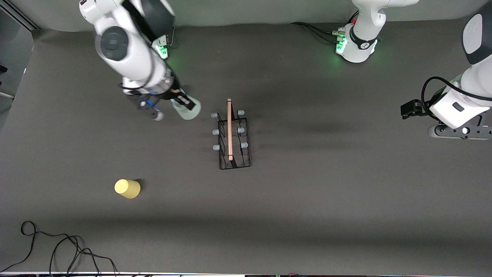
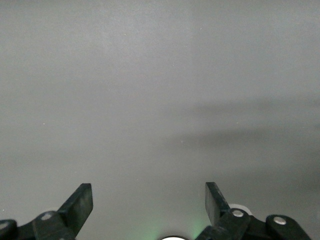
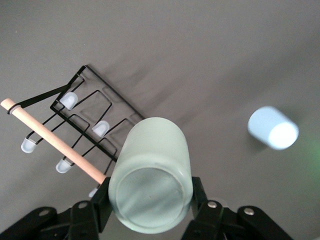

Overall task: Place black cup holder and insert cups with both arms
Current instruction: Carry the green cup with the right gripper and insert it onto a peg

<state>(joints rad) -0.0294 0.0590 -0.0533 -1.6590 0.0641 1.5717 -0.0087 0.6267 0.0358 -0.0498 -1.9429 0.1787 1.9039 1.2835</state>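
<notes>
Front view: the black cup holder (image 1: 233, 139) stands upright mid-worktop, all six pegs bare. The right gripper (image 1: 183, 104) hangs just beside the holder's end nearest the robots' edge, toward the right arm's end, its fingers clamped on the pale green cup (image 1: 187, 108), which is tilted with its mouth aimed at the holder. The yellow cup (image 1: 127, 188) sits mouth-down near the front camera's edge, at the right arm's end. The left gripper (image 1: 411, 109) waits over the worktop's edge at the left arm's end.

Left wrist view: its fingers (image 2: 79, 206) stand wide, nothing between them, only bare worktop (image 2: 160, 100) below.

Right wrist view: the fingers (image 3: 198, 192) squeeze the green cup's sides, its base facing the camera. The pegs (image 3: 101, 128) lie just past it; the light blue cup (image 3: 273, 128) stands apart.

Likely risks: the rim catching the wooden handle (image 1: 230, 129) or missing a peg tip, nudging the light wire holder; the smooth cup could also slip in the grip.
</notes>
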